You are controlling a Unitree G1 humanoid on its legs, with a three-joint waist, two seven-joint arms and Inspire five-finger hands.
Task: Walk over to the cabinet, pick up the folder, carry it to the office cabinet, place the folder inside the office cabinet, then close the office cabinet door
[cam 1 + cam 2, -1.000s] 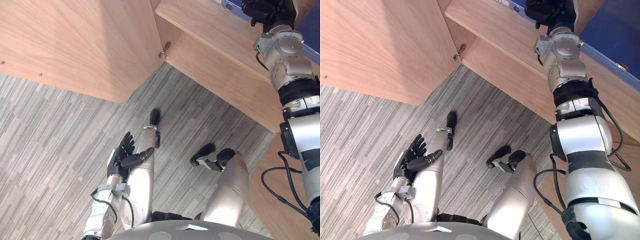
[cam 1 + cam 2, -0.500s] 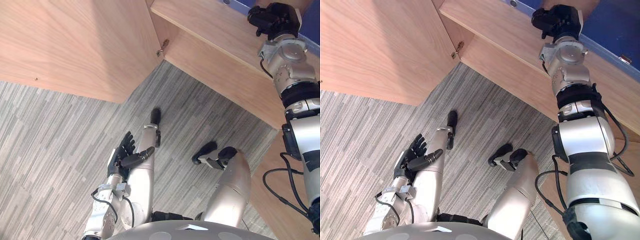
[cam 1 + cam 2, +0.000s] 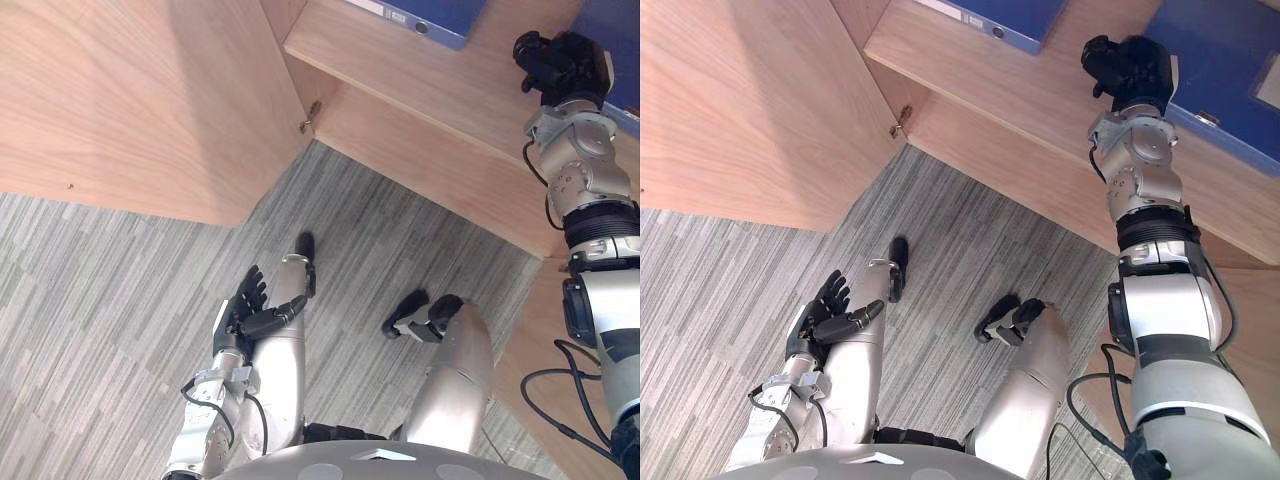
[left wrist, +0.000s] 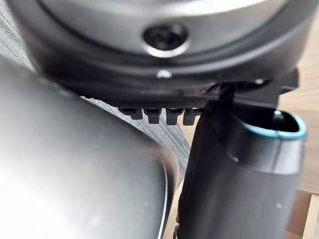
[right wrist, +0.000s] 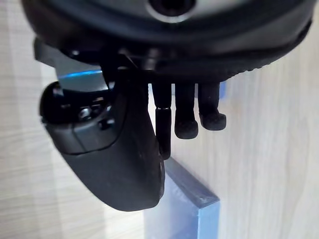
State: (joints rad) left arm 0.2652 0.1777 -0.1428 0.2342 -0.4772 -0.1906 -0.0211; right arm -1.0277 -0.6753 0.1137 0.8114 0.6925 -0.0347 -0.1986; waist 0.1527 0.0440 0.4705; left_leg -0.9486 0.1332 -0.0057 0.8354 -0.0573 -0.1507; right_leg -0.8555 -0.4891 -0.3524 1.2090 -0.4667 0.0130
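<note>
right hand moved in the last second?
Yes. The right hand has drawn back from the blue folder toward the front edge of the shelf; the camera shifted too.

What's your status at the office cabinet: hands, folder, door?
Right hand closed above the shelf, holding nothing. Left hand open, hanging low. Blue folder and second blue folder lie on the shelf. Cabinet door open.
</note>
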